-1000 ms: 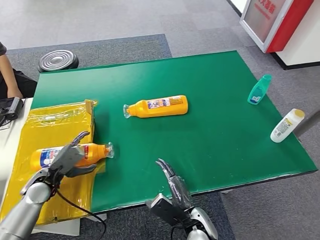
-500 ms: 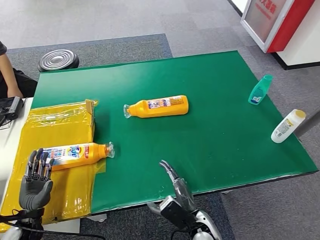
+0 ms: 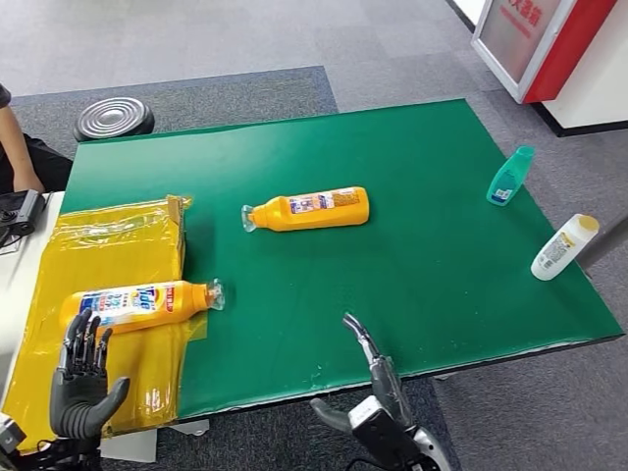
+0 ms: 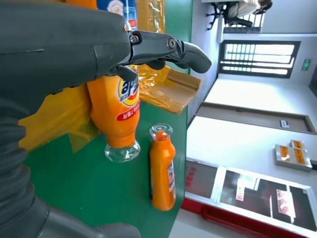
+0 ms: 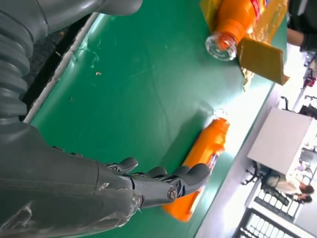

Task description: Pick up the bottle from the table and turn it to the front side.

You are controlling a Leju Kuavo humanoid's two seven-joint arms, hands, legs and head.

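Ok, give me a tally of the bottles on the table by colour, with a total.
Orange bottles: 2, one on the yellow-taped cardboard, one mid-table
Teal bottle: 1
White bottle with yellow cap: 1
Total: 4

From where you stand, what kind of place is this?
Probably an indoor robot test or demo area: a green-covered table with bottles laid out, grey carpet tiles, and a red-and-white fire extinguisher cabinet.
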